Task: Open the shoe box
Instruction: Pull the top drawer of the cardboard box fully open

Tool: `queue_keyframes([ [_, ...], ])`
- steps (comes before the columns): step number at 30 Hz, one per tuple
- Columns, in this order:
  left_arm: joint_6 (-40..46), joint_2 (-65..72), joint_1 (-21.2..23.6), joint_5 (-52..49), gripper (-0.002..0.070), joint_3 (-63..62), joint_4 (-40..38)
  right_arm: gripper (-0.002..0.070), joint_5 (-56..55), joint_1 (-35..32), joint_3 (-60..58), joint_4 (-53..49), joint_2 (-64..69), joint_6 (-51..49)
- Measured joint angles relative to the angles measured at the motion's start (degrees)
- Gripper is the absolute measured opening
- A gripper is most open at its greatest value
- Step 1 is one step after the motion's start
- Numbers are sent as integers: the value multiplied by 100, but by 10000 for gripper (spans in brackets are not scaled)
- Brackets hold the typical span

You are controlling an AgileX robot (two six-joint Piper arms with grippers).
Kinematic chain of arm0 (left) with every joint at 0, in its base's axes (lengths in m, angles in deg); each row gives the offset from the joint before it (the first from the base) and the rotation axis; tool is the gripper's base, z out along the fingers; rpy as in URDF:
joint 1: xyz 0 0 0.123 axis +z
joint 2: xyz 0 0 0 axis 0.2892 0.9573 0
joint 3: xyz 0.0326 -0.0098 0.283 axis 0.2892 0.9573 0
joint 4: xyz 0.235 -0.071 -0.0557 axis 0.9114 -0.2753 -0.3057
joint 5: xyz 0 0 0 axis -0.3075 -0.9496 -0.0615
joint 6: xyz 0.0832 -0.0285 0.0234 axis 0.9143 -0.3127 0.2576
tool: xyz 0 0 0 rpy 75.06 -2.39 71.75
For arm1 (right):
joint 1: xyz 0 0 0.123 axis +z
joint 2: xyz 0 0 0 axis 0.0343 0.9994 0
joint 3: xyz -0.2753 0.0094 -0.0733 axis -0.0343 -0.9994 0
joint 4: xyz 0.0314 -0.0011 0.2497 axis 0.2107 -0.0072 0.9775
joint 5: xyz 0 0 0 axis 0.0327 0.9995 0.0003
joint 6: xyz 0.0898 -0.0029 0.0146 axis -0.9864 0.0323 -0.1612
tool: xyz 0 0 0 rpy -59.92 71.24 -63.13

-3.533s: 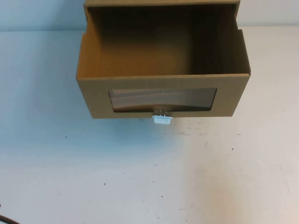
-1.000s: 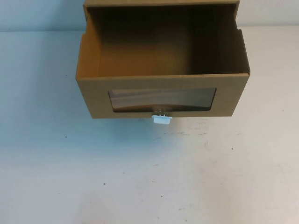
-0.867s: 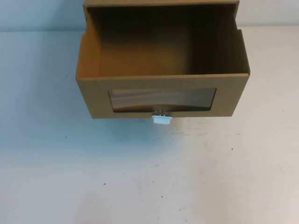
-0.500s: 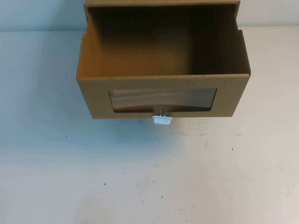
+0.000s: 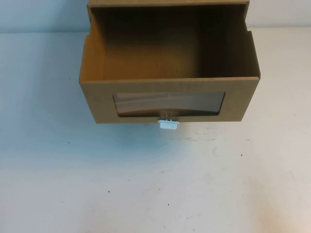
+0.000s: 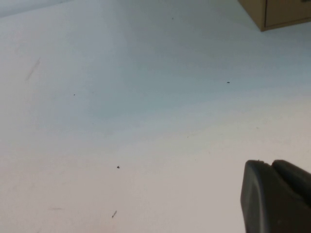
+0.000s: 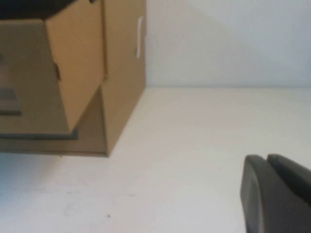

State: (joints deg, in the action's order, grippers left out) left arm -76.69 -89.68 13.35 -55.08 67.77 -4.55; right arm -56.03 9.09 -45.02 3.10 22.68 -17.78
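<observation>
The brown cardboard shoe box (image 5: pixel 170 99) stands at the far middle of the table, its drawer pulled out toward me and empty inside. The drawer front has a clear window (image 5: pixel 169 103) and a small white handle (image 5: pixel 168 124) below it. A corner of the box (image 6: pixel 282 12) shows in the left wrist view, and its side (image 7: pixel 73 82) in the right wrist view. My left gripper (image 6: pixel 269 165) is shut over bare table, away from the box. My right gripper (image 7: pixel 267 158) is shut too, off to the box's right. Neither arm appears in the high view.
A white table (image 5: pixel 155 184) with small dark specks stretches in front of the box. A pale wall (image 7: pixel 228 39) rises behind the table's far edge.
</observation>
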Motion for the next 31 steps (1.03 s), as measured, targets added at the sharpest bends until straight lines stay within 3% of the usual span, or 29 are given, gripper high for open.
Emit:
queue_keyframes([
  [9,0,-5,0,-10,-6,0,0,-14,463,-889,-642,143,-47,22],
  [31,0,-5,0,-10,-6,0,0,-13,789,-992,-642,323,-47,59],
])
